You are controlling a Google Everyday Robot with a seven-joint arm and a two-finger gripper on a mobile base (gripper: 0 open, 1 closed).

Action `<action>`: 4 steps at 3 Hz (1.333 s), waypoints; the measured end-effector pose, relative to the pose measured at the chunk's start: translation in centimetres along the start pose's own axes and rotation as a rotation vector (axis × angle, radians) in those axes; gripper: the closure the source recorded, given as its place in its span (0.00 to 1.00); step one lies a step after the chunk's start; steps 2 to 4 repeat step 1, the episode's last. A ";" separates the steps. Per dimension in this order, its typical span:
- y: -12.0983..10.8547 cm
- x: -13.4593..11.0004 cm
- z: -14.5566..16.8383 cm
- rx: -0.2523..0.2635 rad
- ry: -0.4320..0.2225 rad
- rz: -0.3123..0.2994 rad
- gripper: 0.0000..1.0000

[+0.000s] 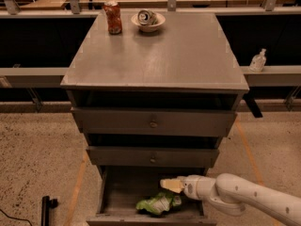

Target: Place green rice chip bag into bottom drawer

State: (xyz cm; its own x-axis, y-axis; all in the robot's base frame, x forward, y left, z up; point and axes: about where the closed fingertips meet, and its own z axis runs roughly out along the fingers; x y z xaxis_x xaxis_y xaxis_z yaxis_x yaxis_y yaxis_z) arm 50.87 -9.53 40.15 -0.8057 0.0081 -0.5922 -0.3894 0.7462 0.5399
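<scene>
- The green rice chip bag [159, 204] lies crumpled on the floor of the bottom drawer [105, 192], right of middle and toward the front.
- The gripper [170, 185] hovers inside the drawer opening, just above the bag's right end. I see no clear hold on the bag, but cannot tell whether the gripper is open or closed.
- The white arm [249, 199] reaches in from the lower right.
- Judgement: the placing looks done, since the bag rests in the right compartment and seems to be let go.
- What is left, as I judge it: lift the gripper out without snagging the foil. The task does not ask for the drawer to be closed.
- The bottom drawer is pulled well out and only the bag is visible inside. Its back part is dark under the drawer above.
- The middle drawer [151, 157] and top drawer [153, 122] each have a knob and sit slightly out. Their contents are hidden.
- On the bench [155, 55], at the back left, stands a red soda can [112, 17] upright. Just beside it is a white bowl [148, 22] holding a crushed can [147, 16].
- A clear pump bottle [257, 60] stands on the ledge to the right, well apart from the cabinet.
</scene>
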 end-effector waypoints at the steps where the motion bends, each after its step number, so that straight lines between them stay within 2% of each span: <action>1: 0.4 0.2 -1.2 0.008 0.003 0.000 0.29; 4: 0.4 0.2 -1.2 0.008 0.003 0.000 0.29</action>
